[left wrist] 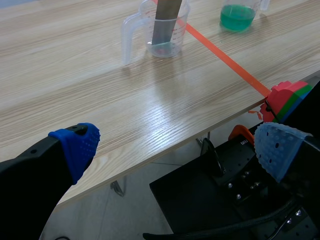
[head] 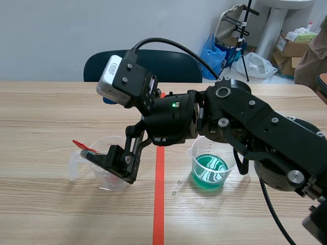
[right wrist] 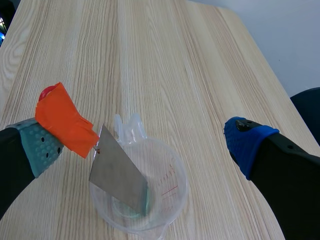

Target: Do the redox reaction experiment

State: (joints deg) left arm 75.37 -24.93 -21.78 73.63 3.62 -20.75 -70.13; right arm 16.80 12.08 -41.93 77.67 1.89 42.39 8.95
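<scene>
Spanning the beaker with fingers spread wide, the right tool (right wrist: 142, 142) holds nothing. The metal strip (right wrist: 120, 177) leans inside the clear beaker (right wrist: 170, 195) on the worktop (head: 51, 117), and its orange tab (right wrist: 62, 122) touches one pad, possibly stuck there. The strip looks thin, stiff and light: grasp it at the tab. The left tool (left wrist: 175, 150) is likewise spread and empty.

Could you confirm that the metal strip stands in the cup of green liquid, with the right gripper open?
No: the metal strip stands in the clear handled jug, not the green cup, as the left wrist view shows. The right gripper is open.
</scene>
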